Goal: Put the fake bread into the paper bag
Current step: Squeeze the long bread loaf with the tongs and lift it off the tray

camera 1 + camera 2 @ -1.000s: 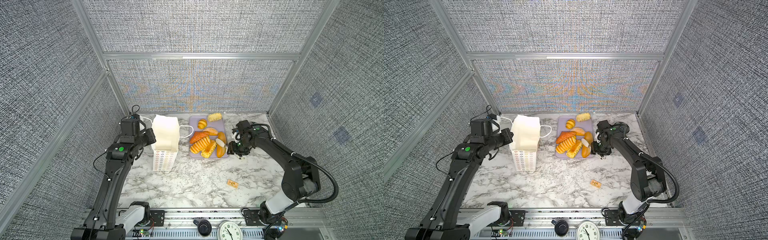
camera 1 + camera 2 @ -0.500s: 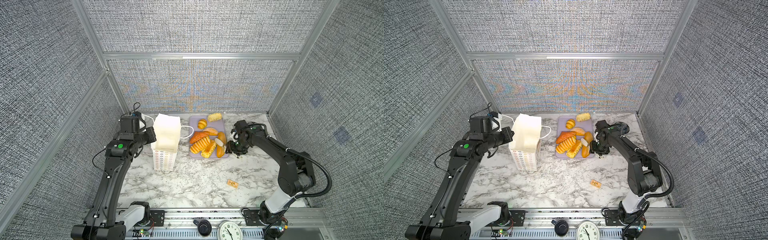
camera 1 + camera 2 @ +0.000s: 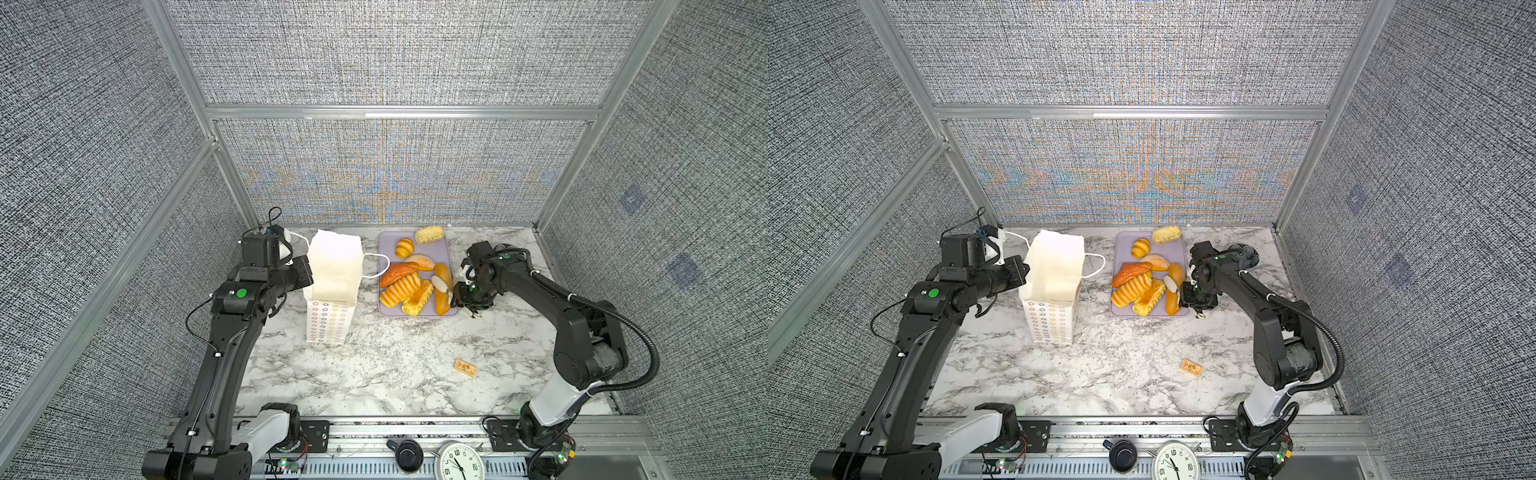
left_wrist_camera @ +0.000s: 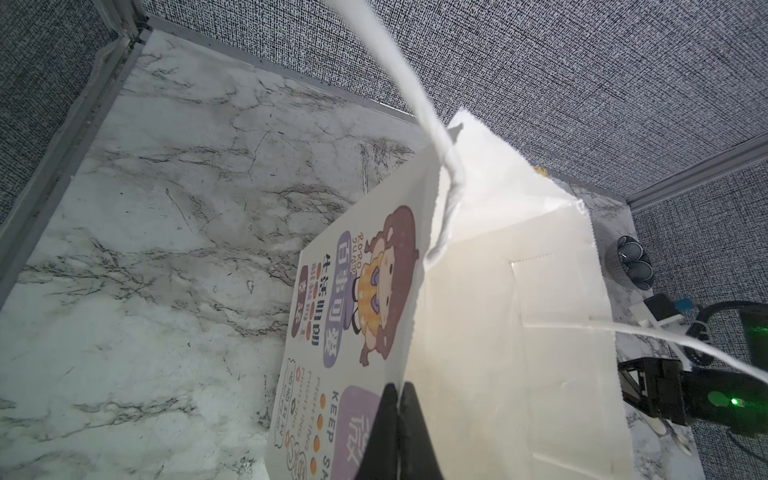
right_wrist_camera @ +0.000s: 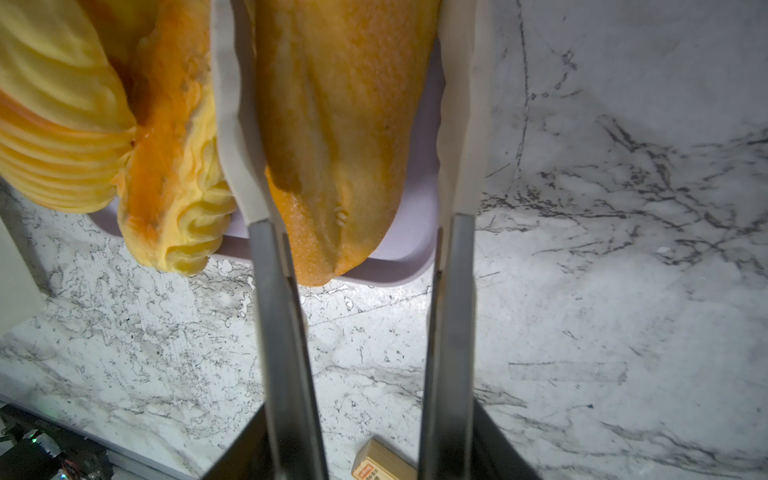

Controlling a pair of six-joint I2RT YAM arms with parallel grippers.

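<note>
right gripper (image 3: 445, 291) narrower, around long roll (image 3: 442, 306)

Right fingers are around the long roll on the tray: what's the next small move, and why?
Probably close the right gripper until it pinches the long roll on both sides, before any lift. It straddles the roll, which lies on the lavender tray; firm contact on both sides isn't clear. The left gripper is shut on the rim of the paper bag, mouth open.

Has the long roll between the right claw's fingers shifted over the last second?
No. In both top views the long roll lies along the right rim of the lavender tray as before, right claw astride it.
</note>
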